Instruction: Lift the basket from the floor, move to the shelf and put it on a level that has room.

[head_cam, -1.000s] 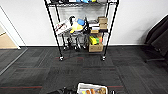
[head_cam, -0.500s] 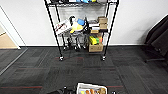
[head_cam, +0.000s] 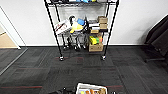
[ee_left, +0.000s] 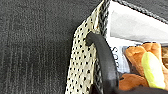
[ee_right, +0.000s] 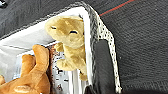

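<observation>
The basket (head_cam: pixel 91 89) stands on the dark grey carpet floor (head_cam: pixel 82 72) right in front of me, cream woven with a dark rim and white lining, with plush toys inside. The left wrist view looks closely at one end of the basket (ee_left: pixel 82 62), where its dark loop handle (ee_left: pixel 105 57) runs down towards my left gripper. In the right wrist view, the other end of the basket (ee_right: pixel 105 35) shows a dark handle (ee_right: pixel 102 65) over the rim and a tan plush toy (ee_right: pixel 67 35) inside. The black wire shelf (head_cam: pixel 82 30) stands ahead against the white wall.
The shelf's middle and lower tiers hold toys, books and cardboard boxes (head_cam: pixel 96 47). A dark chair (head_cam: pixel 158 37) stands at the right by the wall. At the far left is a doorway with a tan panel. Open carpet lies between the basket and the shelf.
</observation>
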